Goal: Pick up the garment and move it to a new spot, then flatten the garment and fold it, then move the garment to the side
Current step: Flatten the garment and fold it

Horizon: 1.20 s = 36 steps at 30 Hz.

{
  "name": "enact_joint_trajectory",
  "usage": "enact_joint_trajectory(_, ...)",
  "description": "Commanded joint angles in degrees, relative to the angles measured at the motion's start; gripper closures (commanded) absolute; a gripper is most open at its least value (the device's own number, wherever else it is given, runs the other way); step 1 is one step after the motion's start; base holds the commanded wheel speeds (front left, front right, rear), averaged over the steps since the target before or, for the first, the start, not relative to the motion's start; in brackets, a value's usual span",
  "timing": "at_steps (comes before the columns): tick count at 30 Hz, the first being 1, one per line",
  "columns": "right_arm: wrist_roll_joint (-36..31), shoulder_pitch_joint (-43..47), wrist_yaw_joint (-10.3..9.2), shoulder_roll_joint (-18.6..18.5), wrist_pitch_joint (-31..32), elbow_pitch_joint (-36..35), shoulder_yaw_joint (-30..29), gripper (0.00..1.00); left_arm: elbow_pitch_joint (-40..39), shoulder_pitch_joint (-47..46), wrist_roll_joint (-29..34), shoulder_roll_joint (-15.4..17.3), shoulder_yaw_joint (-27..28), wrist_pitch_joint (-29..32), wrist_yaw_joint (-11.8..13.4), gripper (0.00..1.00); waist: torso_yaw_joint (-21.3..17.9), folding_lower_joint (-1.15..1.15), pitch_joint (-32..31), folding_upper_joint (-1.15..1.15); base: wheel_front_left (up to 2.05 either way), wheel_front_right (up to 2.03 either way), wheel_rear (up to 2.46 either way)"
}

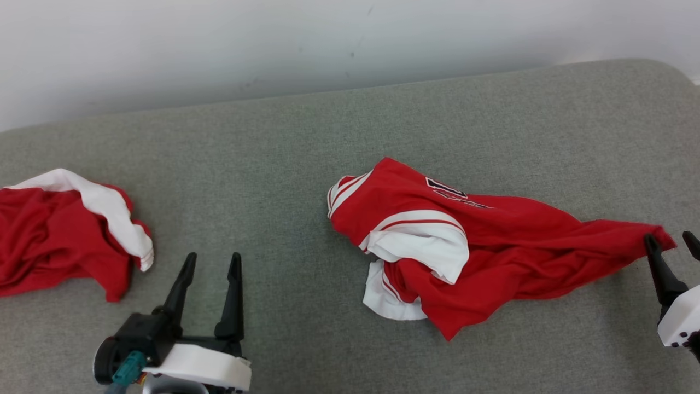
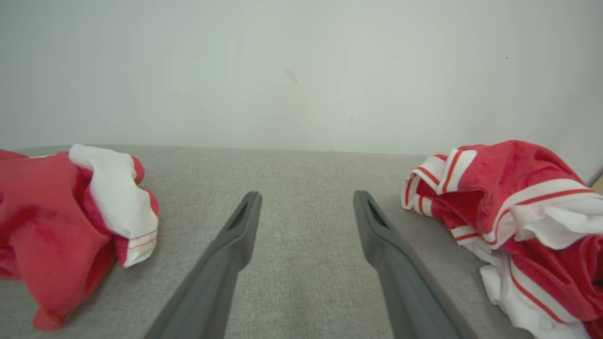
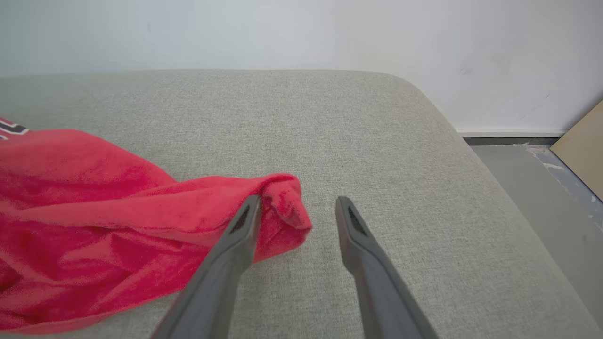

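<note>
Left gripper (image 1: 214, 256), grey upholstered surface (image 1: 306, 137), white wall (image 1: 219, 44)

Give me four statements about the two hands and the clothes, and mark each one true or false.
1. A jersey and another garment lie on the grey cushion. True.
2. The left hand is shut on the other garment. False: it is open over bare cushion between the two.
3. The right hand is open at the jersey's corner. True.
4. The jersey lies folded flat. False: it is crumpled.
</note>
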Motion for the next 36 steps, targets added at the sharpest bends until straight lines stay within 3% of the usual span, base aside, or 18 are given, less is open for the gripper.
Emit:
enact_joint_trajectory(1, 0.1, -0.5, -0.1, 0.3, -0.6, 0.3, 0.4, 0.0, 0.2, -0.4, 0.0, 0.3, 0.0, 0.0, -0.2, 0.0, -0.1, -0.01, -0.9, 0.0, 0.0, 0.0, 0.0)
enact_joint_trajectory(7, -0.8, 0.7, -0.11, 1.4, -5.4, -1.9, 0.5, 0.0, 0.6, 1.0, -0.9, 0.2, -0.4, 0.0, 0.1, 0.0, -0.9, -0.01, -4.4, 0.0, 0.0, 0.0, 0.0)
enact_joint_trajectory(17, -4.4, 6.8, -0.11, 6.7, -8.2, -12.8, 2.4, 0.0, 0.4, 2.9, -3.6, 0.2, -2.3, 0.0, 1.4, 0.0, -0.4, -0.01, -8.7, 0.0, 0.0, 0.0, 0.0)
enact_joint_trajectory(25, -6.9, 6.7, -0.11, 8.5, -2.8, -15.0, 10.0, 0.0, 0.4, 3.3, -5.2, 0.1, -4.1, 0.0, 2.4, 0.0, 3.3, -0.01, -9.7, 0.0, 0.0, 0.0, 0.0)
enact_joint_trajectory(30, -2.0, 7.0, -0.11, 9.7, 4.2, -13.7, 13.2, 0.0, 0.4, 3.5, -5.6, 0.1, -4.7, 0.0, 2.9, 0.0, 6.2, -0.01, -10.2, 0.0, 0.0, 0.0, 0.0)
enact_joint_trajectory(36, 5.6, 7.7, -0.1, 11.1, 8.0, -13.8, 14.5, 0.0, 0.4, 3.5, -6.0, 0.1, -5.1, 0.0, 3.1, 0.0, 8.5, -0.01, -9.7, 0.0, 0.0, 0.0, 0.0)
